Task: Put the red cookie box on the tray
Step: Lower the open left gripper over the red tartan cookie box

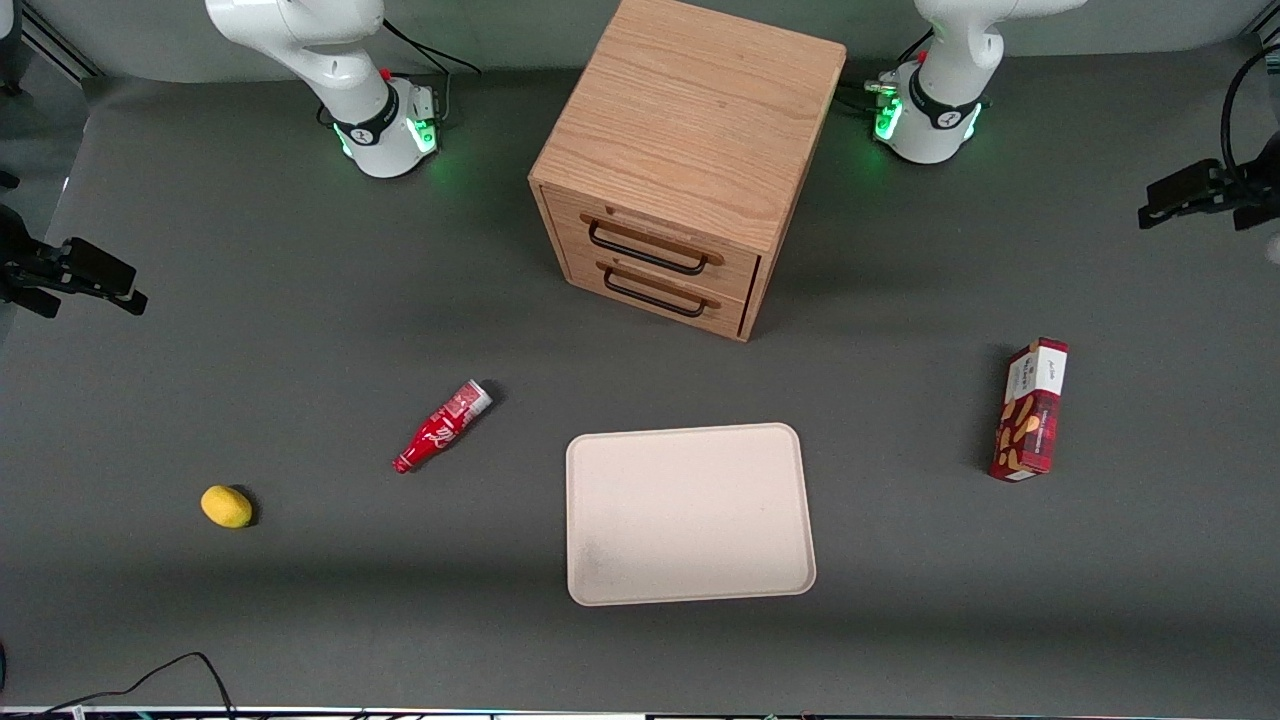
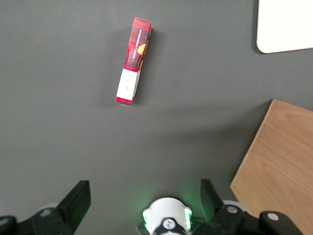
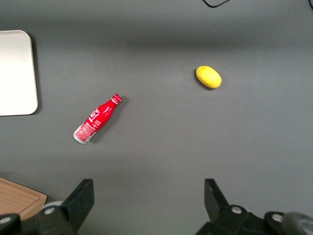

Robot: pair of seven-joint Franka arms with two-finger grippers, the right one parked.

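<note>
Front view, red cookie box point(image 1: 1030, 410) apart from tray point(image 1: 688, 515) (hand point(image 2: 144, 200) open above)

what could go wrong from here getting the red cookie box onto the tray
The red cookie box is long, narrow and lying on its side, so an off-centre grip may let it swing or slip. The claw is open, high above the table and some way from the box; a skewed descent could knock it away. The tray has a low rim that the box's end may catch.
</note>
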